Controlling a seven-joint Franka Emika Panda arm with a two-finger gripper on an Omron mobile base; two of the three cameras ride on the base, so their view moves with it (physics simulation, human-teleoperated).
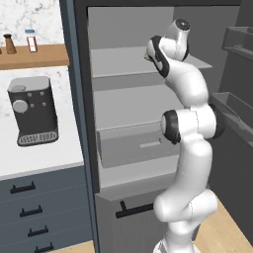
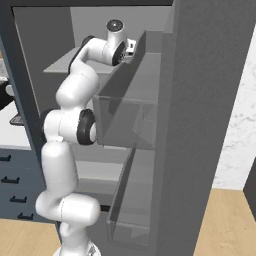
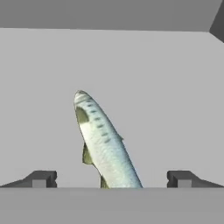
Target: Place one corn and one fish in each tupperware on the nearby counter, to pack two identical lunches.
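Note:
A slender silver-grey fish [image 3: 103, 142] with dark speckles lies on a grey fridge shelf [image 3: 175, 87], running away from the hand. My gripper [image 3: 111, 179] is open, and its two dark fingertips [image 3: 41, 178] stand wide apart on either side of the fish's near end without touching it. The arm reaches into the open fridge at upper-shelf height [image 1: 168, 54], and the hand [image 2: 129, 47] is up there too. The white counter [image 1: 39, 158] lies to the fridge's left. The corn and the tupperware are out of view.
A dark coffee machine [image 1: 32, 111] stands on the counter above blue-grey drawers [image 1: 29, 207]. A wooden wall shelf [image 1: 34, 55] carries small bottles. Inside the fridge are a lower shelf and a grey drawer [image 1: 138, 146]. The open fridge door with its bins [image 2: 200, 125] stands close on the right.

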